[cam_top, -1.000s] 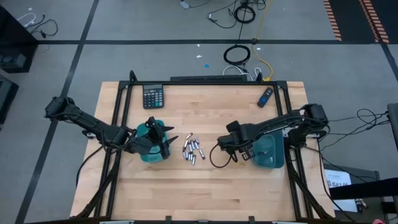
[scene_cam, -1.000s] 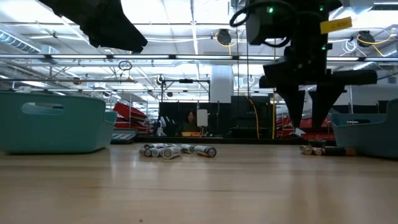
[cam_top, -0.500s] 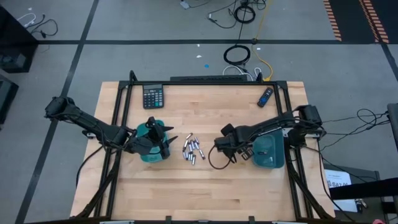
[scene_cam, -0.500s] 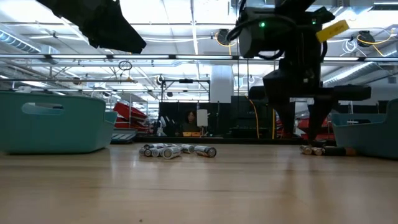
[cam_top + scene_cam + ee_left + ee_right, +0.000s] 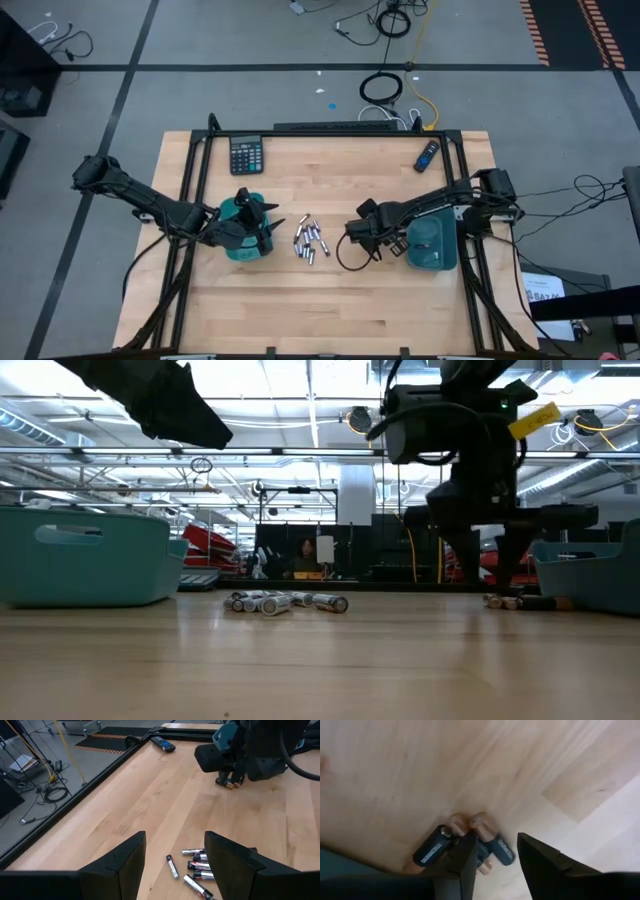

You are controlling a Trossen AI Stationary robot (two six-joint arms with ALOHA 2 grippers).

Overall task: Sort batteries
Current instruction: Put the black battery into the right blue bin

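A cluster of silvery batteries (image 5: 308, 241) lies mid-table, also seen in the low view (image 5: 286, 602) and the left wrist view (image 5: 196, 869). Two or three dark, copper-capped batteries (image 5: 470, 842) lie on the wood beside the right teal tray (image 5: 432, 246). My right gripper (image 5: 495, 862) is open and low over them (image 5: 505, 601), one finger on each side of a battery. My left gripper (image 5: 272, 226) is open and hovers above the left teal tray (image 5: 85, 555), pointing toward the cluster. My right gripper comes down from above over the dark batteries' copper ends (image 5: 479, 822), which lie flat on the table. One finger (image 5: 462, 857) stands in front of them, so I cannot tell whether it touches any.
A black calculator (image 5: 246, 154) sits near the far edge on the left, and a dark blue remote-like stick (image 5: 427, 155) near the far right corner. Bare wood stretches along the near side of the table (image 5: 320, 310).
My right gripper has moved a little toward the table's left and down toward the dark batteries beside the right tray. The batteries have not moved.
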